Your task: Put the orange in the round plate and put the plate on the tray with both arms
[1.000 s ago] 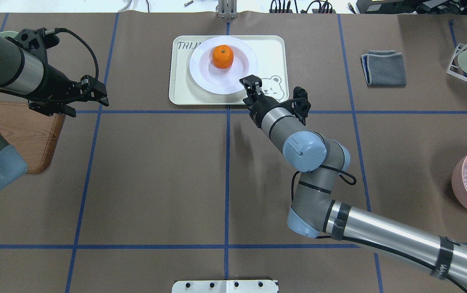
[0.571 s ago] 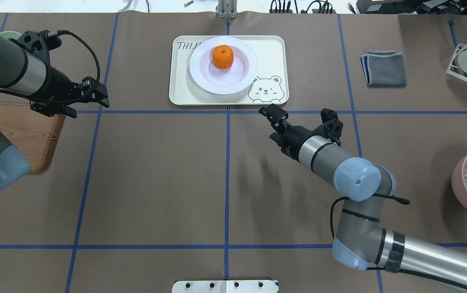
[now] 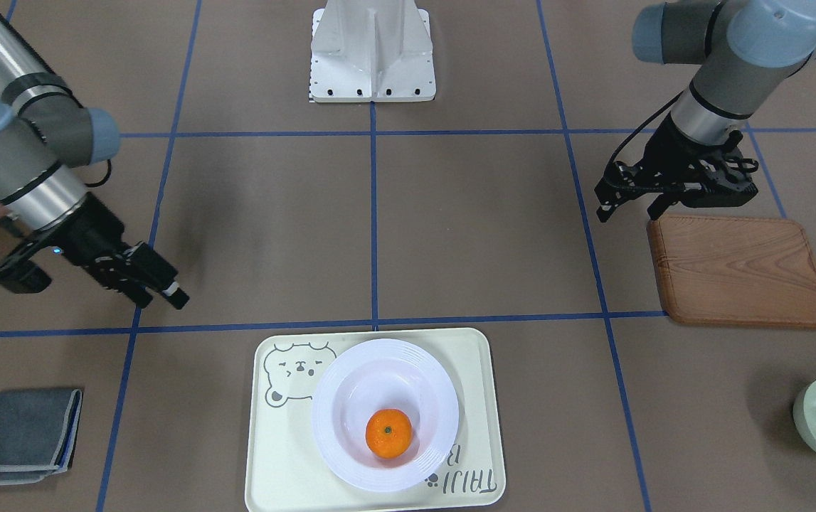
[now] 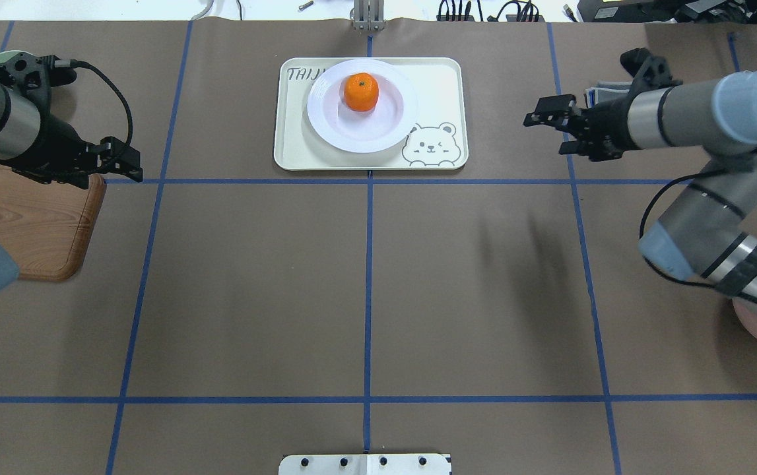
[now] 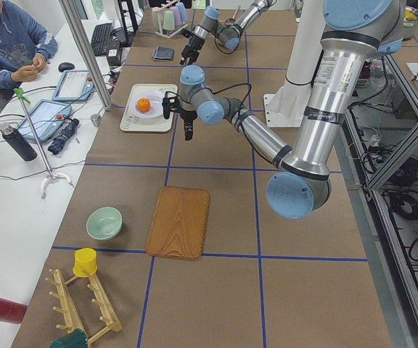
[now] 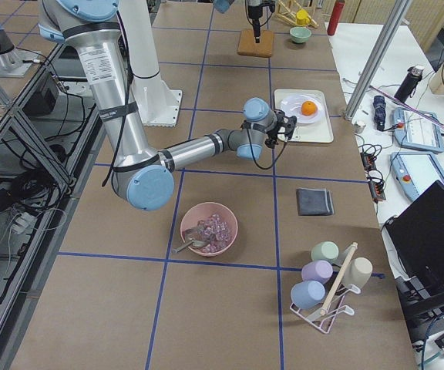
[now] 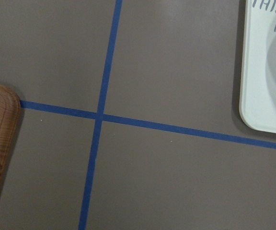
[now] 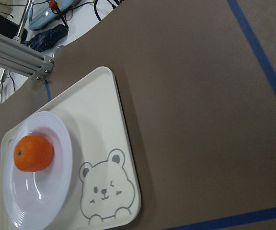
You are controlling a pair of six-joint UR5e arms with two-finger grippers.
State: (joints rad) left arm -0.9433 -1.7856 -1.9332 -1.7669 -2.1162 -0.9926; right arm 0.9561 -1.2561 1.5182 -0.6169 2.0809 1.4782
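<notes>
since a second ago the right arm has swung out of the middle: its right end effector (image 3: 161, 299) was beside the near rim of the round plate and now hangs well off to my right of the tray, near the folded grey cloth (image 3: 23, 434), jaws parted with nothing between them. the left arm has drawn back a little too. nearest to the robot the brown tabletop (image 4: 253, 297) carries only the blue tape grid. further out, the left end effector (image 3: 627, 212) hovers just past the right edge of the wooden board (image 4: 35, 224), its fingers also spread and holding nothing; its wrist camera looks straight down at a tape crossing, with a corner of the board at one side and a corner of the tray at the other. on the right the pink bowl (image 6: 206, 227) sits under that arm's elbow. farthest out, on the centre line, the tray (image 4: 292, 145) lies flat with the round plate (image 4: 335, 128) resting on it, toward its far left and covering part of the lettering, while the bear drawing shows at the near right corner. the orange (image 4: 360, 92) sits in the plate's sunken centre, stem dot up. both arms are well apart from the tray.
</notes>
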